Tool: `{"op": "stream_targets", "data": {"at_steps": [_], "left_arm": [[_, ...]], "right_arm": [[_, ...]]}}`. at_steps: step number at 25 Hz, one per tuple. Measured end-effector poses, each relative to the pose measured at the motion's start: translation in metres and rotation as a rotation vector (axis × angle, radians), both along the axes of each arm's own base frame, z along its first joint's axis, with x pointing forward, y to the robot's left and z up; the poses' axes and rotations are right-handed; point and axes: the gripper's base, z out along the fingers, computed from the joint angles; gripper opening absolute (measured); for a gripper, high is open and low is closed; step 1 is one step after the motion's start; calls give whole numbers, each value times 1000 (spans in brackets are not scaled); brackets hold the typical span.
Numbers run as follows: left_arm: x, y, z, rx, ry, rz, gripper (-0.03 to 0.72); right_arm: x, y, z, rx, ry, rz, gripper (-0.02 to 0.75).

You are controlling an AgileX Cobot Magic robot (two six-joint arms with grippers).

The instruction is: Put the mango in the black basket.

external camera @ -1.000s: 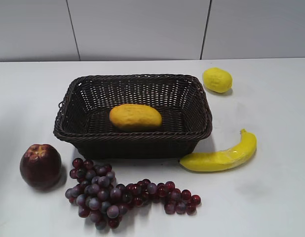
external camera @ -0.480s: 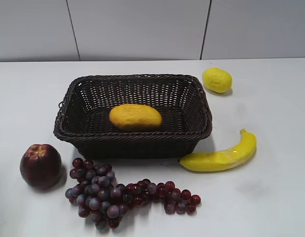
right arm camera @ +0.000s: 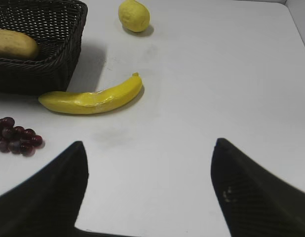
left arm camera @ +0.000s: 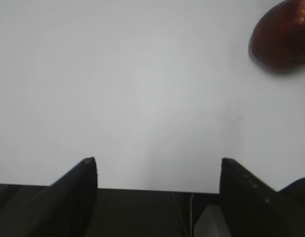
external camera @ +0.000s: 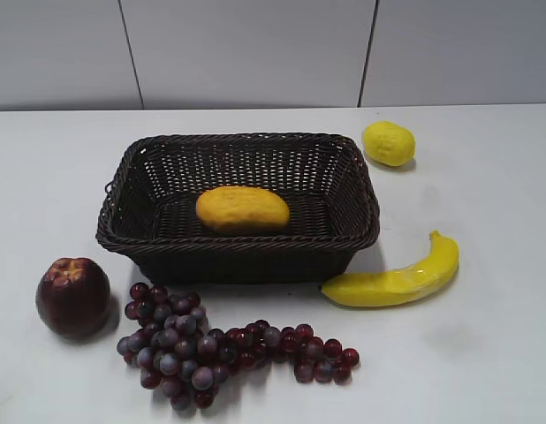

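A: What sits nearest the bottom edge of the exterior view?
B: A bunch of grapes (external camera: 222, 347), with a dark red apple (external camera: 72, 297) at lower left and a banana (external camera: 396, 278) at lower right, all on the white table (external camera: 485, 353).
A: And the grippers?
B: The left gripper (left arm camera: 158, 173) is spread wide over bare table, gripping nothing; the right gripper (right arm camera: 148, 163) is likewise parted and empty.
A: Where's the mango?
B: The mango (external camera: 242, 209) lies inside the black basket (external camera: 246, 252), mid-frame, probably on its floor. Farther back, upper right, a lemon (external camera: 388, 143) sits well apart.
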Motion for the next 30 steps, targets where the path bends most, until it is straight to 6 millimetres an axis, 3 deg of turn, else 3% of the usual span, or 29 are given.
{"op": "stream_targets", "data": {"at_steps": [7,17,30], "left_arm": [[-45,-3,3,16,-351,3,583],[-86,-6,6,33,-625,2,583],[-89,-6,6,34,-642,2,583]], "right_arm": [[0,0,0,0,0,0,593],[0,0,0,0,0,0,593],[0,0,0,0,0,0,593]]}}
